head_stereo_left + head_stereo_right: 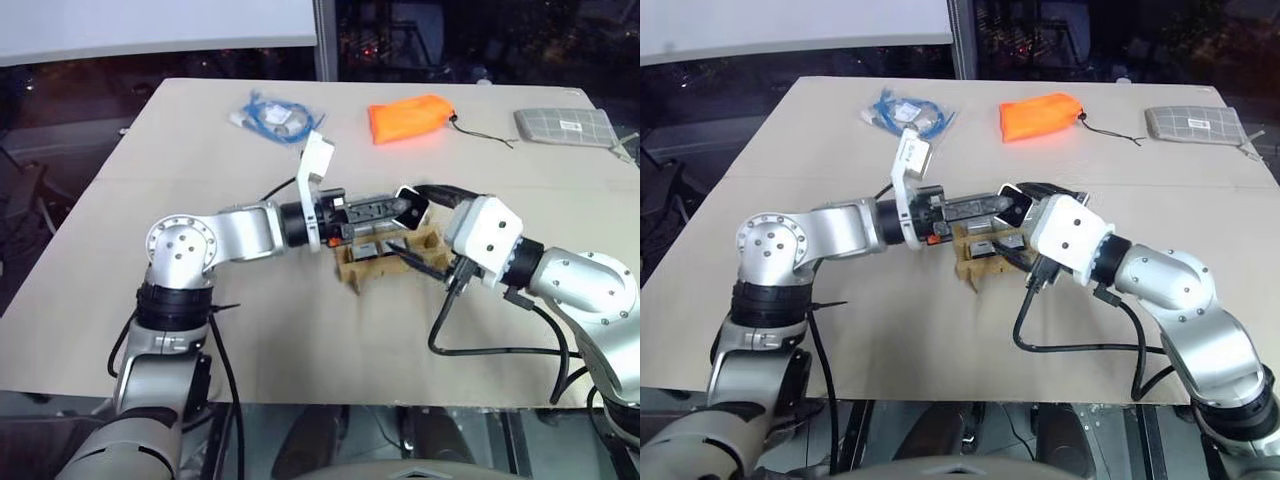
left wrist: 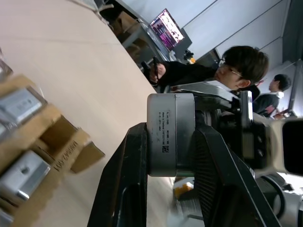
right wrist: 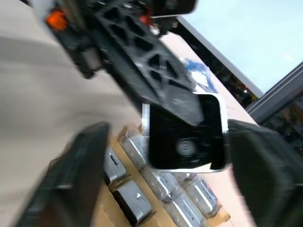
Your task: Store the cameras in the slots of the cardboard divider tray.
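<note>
— Where do we have the camera (image 2: 170, 135)?
— Our left end effector (image 1: 400, 207) is clenched on it, just above the cardboard divider tray (image 1: 352, 272) on the bench (image 1: 300, 330).
— And our right end effector (image 3: 163, 156)?
— Released, fingers spread either side of that camera. More cameras (image 3: 130, 201) sit in the tray slots.

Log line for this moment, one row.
phase: handover above cardboard divider tray | left gripper: shut on camera | right gripper: open around camera | tray: several cameras slotted
</note>
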You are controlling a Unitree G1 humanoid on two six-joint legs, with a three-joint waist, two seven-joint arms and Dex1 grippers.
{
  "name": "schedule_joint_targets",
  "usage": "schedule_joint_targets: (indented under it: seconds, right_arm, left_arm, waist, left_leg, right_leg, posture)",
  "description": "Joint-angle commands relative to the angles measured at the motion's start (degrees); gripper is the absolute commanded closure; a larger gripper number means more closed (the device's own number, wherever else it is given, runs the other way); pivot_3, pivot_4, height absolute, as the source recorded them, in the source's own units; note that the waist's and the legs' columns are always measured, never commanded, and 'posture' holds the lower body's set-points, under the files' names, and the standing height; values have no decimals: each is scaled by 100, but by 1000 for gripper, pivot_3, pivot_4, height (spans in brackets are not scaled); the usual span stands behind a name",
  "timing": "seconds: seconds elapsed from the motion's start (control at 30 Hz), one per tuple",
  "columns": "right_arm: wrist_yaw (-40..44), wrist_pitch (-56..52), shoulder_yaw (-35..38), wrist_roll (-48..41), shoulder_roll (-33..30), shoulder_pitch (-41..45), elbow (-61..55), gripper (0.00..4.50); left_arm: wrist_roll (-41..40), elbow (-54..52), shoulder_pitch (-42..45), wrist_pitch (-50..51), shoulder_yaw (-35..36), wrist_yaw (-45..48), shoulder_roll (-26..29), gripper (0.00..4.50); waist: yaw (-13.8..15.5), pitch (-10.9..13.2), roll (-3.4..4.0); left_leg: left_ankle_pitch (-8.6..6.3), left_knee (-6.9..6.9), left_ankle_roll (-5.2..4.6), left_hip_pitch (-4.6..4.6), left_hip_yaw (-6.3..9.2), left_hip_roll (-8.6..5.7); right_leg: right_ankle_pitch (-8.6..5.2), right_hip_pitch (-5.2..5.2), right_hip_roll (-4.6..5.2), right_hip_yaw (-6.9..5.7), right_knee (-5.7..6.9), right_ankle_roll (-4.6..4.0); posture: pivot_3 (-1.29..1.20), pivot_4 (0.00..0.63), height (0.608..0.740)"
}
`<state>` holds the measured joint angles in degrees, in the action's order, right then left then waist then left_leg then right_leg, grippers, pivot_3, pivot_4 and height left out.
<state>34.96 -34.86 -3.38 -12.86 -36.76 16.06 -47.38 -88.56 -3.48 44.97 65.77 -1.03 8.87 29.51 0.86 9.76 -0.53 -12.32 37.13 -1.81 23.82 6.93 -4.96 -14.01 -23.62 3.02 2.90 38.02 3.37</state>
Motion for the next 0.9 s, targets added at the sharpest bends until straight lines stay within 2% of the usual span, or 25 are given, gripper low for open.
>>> schedule_joint_targets:
  seconds: [0.03, 0.2, 0.37, 0.63, 0.9]
  right_arm:
    - [-193, -236, 877, -317, 81, -580, -401, 409]
    - [362, 3, 2243, -1245, 175, -1977, -587, 409]
    - [233, 55, 2941, -1723, 348, -2799, -838, 409]
    - [-176, 285, 2869, -1562, 464, -3313, -1051, 409]
    - [-409, 438, 2740, -1438, 474, -3589, -1154, 409]
  left_arm:
    - [1160, 188, 449, -273, -212, 1009, 171, 3731]
    - [3134, 940, 1131, -1157, -1241, 2780, 32, 3731]
    - [4690, 1918, 1554, -2072, -2051, 4025, -413, 3731]
    - [6511, 3209, 1791, -3327, -2620, 5027, -857, 3731]
    - [7601, 3792, 1873, -4220, -2676, 5589, -1113, 3731]
  waist:
    - [16, 0, -1]
    - [29, 0, 0]
    - [-34, 0, 1]
    - [-120, 0, 1]
    - [-122, 1, -1]
  left_leg:
    - [0, 0, 0, 2, 2, -3]
    - [0, -4, -1, 0, -2, -7]
    - [0, -8, -2, -1, -6, -3]
    - [-12, -12, -22, -2, -11, 1]
    - [-14, -6, -25, -1, -6, 0]
  right_leg:
    - [0, 1, 1, -3, -1, 0]
    - [0, 6, 0, 0, -7, 0]
    - [-1, 6, 1, 4, -8, 1]
    - [-2, 0, -1, 9, -7, 3]
    - [-2, 4, 0, 3, -6, 5]
  posture:
    - [0, 150, 740]
    - [0, 150, 740]
    - [0, 150, 740]
    - [0, 150, 740]
    - [0, 150, 740]
